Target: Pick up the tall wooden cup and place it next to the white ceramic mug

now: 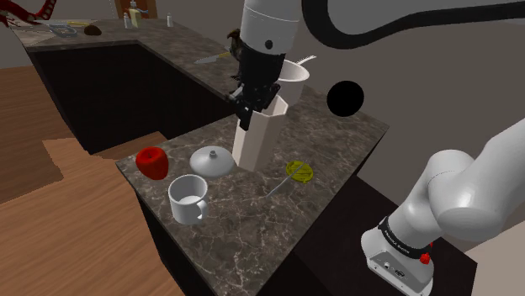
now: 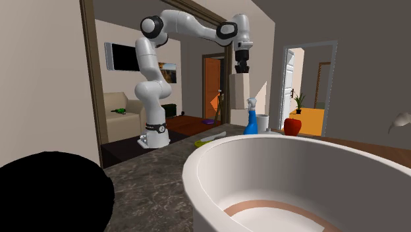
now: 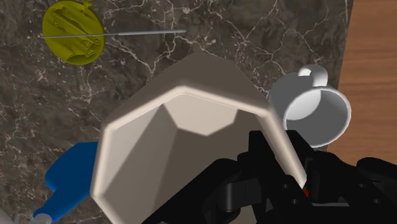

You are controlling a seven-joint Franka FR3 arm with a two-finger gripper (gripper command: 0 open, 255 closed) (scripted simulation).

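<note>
Dark marbled counter (image 1: pixel 336 143) (wood floor (image 1: pixel 76 210) beside) beneath tall cup (image 1: pixel 252 143); kitchen, perhaps.

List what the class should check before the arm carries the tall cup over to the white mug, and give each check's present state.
1. Grip: the gripper clasps the tall cup by its wall at the rim: ok.
2. Cup upright: ok.
3. Cup raised off the counter: cannot tell.
4. Target: the white mug stands upright, with room on the counter beside it: ok.
5. Straight route low over the counter: not ok, the domed lid lies close to it; lifting over seems safer.
</note>
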